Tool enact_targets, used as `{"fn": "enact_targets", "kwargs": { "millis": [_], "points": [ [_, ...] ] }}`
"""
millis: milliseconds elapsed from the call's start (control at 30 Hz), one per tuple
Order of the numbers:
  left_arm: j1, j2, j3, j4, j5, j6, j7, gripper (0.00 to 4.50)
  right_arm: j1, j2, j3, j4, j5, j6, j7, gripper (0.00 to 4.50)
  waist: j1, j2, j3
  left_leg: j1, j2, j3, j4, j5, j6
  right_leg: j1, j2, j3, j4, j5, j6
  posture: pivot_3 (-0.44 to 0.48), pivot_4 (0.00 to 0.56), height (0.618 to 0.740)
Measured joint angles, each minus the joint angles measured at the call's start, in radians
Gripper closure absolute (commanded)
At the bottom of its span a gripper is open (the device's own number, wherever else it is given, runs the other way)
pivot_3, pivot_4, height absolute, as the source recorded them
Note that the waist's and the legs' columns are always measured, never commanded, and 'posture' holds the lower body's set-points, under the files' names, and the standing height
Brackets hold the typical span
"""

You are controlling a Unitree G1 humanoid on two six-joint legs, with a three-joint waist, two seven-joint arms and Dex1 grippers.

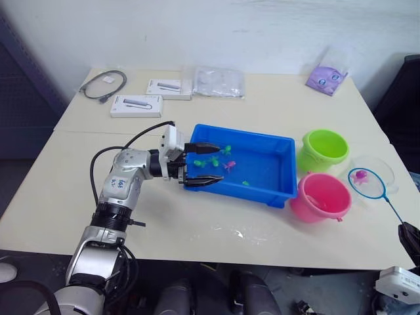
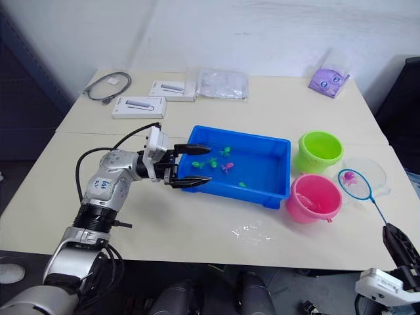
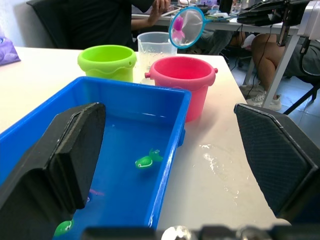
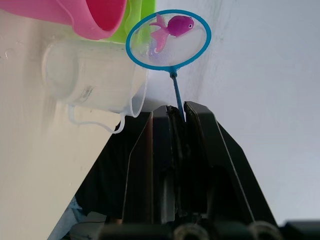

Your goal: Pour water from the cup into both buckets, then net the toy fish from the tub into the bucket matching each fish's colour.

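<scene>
The blue tub (image 1: 244, 135) sits mid-table with water and several toy fish, such as a green one (image 3: 144, 161) and a pink one (image 1: 230, 165). My left gripper (image 1: 205, 163) is open at the tub's left end, one finger over the water and the other outside the near wall. My right gripper (image 4: 178, 112) is shut on the net's thin handle at the table's right edge. The net (image 1: 371, 188) hovers over the clear cup (image 1: 386, 164) with a pink fish (image 4: 174, 26) in it. The green bucket (image 1: 323, 148) and pink bucket (image 1: 320, 195) stand right of the tub.
Two white boxes (image 1: 136, 105), a grey cable (image 1: 104, 86), clear plastic bags (image 1: 219, 81) and a purple pouch (image 1: 325, 79) lie along the far side. Spilled water (image 1: 237, 231) glistens near the front edge. Seated people (image 3: 150, 10) show beyond the table in the left wrist view.
</scene>
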State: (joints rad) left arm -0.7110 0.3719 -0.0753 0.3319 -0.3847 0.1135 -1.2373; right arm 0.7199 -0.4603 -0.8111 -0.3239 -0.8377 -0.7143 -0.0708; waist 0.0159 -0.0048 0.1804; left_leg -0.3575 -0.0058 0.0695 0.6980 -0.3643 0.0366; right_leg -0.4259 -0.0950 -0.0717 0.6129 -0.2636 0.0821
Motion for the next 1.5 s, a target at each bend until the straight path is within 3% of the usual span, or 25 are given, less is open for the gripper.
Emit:
{"fn": "enact_targets", "kwargs": {
  "millis": [333,467,1167,1367,1500],
  "points": [
    [-0.001,-0.003,0.0,0.0,0.003,-0.017,0.005,0.09,0.038,-0.044,0.032,-0.016,0.004,-0.006,-0.018,4.5,-0.004,0.0,0.0,0.001,0.0,0.0,0.0,0.0,0.0,0.0,0.0,0.001,0.001,0.0,-0.001,0.0,0.15,0.74],
    [0.004,-0.004,0.0,-0.006,0.003,-0.017,0.012,0.09,0.025,-0.065,0.125,-0.014,0.002,-0.003,0.002,4.5,-0.009,0.0,0.0,0.001,0.0,0.0,0.0,0.0,0.0,0.0,0.0,0.001,0.002,-0.001,-0.002,0.0,0.15,0.74],
    [0.024,0.01,0.02,-0.04,0.002,-0.006,0.029,0.09,-0.026,-0.085,0.162,0.052,0.061,0.062,-0.066,4.5,-0.017,0.0,0.0,0.003,0.001,0.0,0.0,0.0,0.0,0.0,0.0,0.001,0.005,-0.002,-0.003,0.0,0.15,0.74],
    [0.038,0.028,0.033,-0.049,0.0,-0.003,0.048,0.09,-0.096,-0.119,0.244,-0.063,0.509,0.176,0.155,4.5,-0.02,0.0,0.0,0.004,0.001,0.0,0.0,0.0,-0.001,0.0,-0.001,0.001,0.007,-0.002,-0.003,0.0,0.15,0.74],
    [0.084,0.087,0.073,-0.048,-0.001,-0.002,0.064,0.09,-0.213,-0.179,0.384,-0.17,0.924,0.403,0.361,4.5,-0.022,-0.001,0.0,0.005,0.002,-0.001,0.0,0.0,-0.001,0.001,-0.001,0.001,0.008,-0.002,-0.003,0.0,0.15,0.74]
  ]
}}
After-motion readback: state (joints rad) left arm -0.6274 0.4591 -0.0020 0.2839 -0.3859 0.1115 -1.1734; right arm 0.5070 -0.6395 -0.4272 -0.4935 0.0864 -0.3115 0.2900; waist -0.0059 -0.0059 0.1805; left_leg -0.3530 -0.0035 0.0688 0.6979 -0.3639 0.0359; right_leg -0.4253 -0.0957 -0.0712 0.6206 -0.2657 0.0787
